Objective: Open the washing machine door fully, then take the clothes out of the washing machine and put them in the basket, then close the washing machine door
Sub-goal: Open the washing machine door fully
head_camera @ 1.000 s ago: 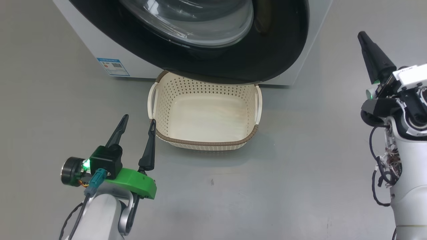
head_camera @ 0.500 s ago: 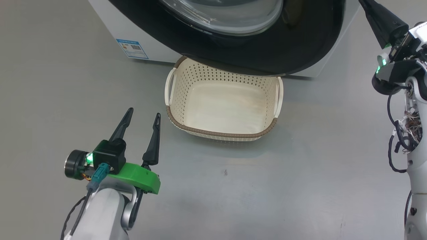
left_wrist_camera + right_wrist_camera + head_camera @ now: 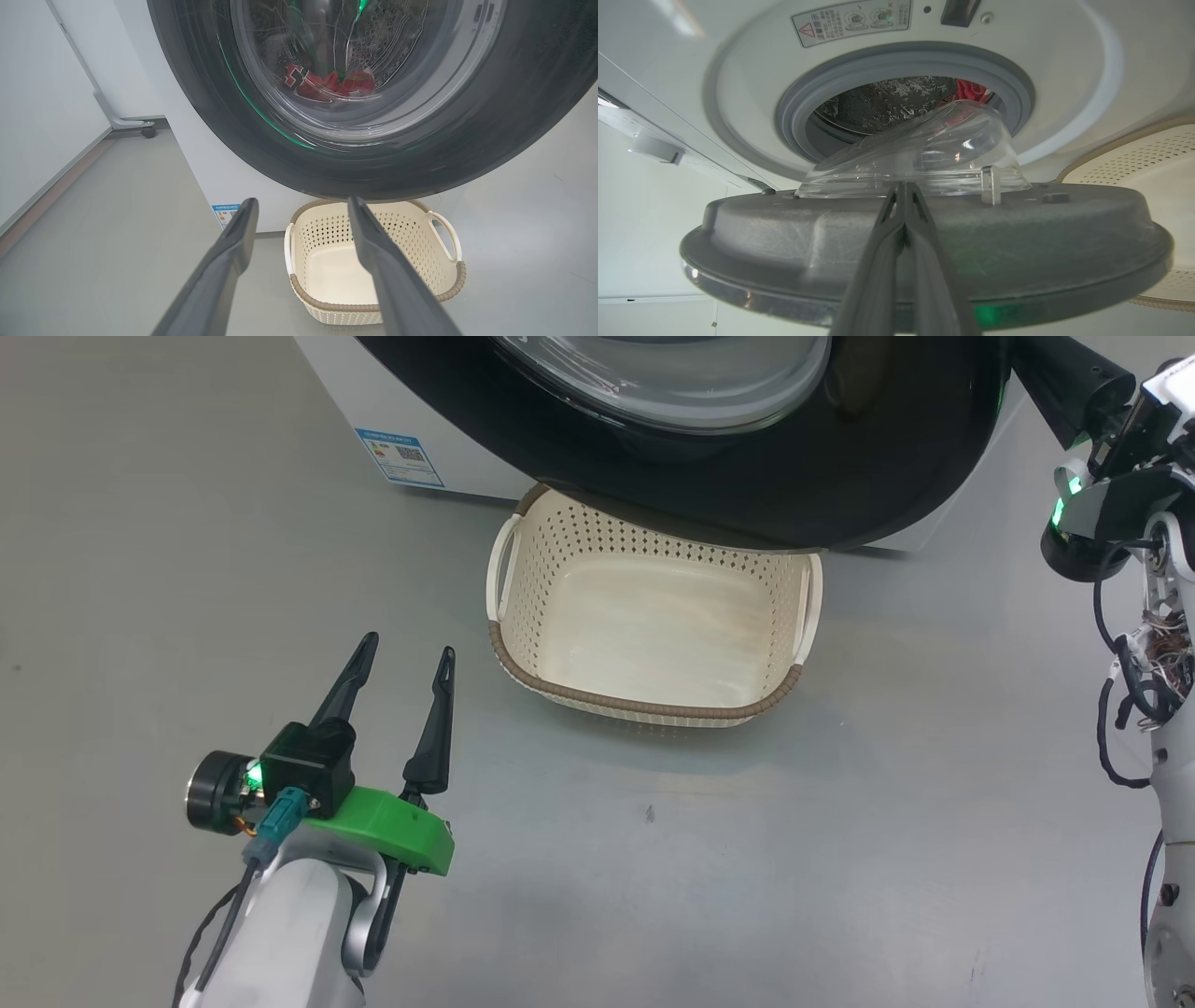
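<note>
Low before the machine (image 3: 350, 378), the basket (image 3: 644, 707) stands on the grey floor (image 3: 840, 849), its bare bottom showing and its far end tucked under the door (image 3: 887, 476). That door hangs partly open. The right wrist view looks across its grey inner side and clear bowl to the grey-ringed opening. Behind it the red clothes (image 3: 971, 88) lie in the drum (image 3: 878, 102). The left wrist view shows them through the glass. The right gripper (image 3: 902, 186) has its fingers pressed together, tips at the foot of the bowl on the door's inner side; whether they touch it I cannot tell. The left gripper (image 3: 408, 647) hovers near and left of the basket, fingers spread apart, pointing towards the machine's blue label (image 3: 400, 457).
</note>
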Motion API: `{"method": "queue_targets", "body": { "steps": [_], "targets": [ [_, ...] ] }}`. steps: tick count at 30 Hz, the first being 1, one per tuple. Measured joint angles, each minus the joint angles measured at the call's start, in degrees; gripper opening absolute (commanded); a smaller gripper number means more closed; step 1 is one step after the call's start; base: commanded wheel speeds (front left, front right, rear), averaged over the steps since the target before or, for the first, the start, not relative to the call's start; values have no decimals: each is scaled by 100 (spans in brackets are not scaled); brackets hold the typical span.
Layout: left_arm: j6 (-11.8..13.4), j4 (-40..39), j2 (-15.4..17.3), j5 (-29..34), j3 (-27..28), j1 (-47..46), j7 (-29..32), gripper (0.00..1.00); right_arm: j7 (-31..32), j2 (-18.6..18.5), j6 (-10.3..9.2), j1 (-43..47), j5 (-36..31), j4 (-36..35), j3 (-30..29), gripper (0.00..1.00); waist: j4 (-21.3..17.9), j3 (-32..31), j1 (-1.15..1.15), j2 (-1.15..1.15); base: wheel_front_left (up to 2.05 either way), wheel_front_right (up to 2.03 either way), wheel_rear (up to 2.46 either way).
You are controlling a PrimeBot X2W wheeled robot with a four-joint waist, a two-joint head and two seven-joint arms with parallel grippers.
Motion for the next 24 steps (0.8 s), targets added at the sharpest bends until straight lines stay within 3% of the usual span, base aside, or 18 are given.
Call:
{"method": "queue_targets", "body": {
  "steps": [13,24],
  "targets": [
    [58,1,0,-60,-48,-1,0,100,636,-90,-16,-57,164,148,211,0,26,6,0,0,0,0,0],
    [110,63,-1,-58,-37,-1,0,100,1116,159,326,203,311,197,532,0,-87,-162,0,0,0,0,0]
  ]
}}
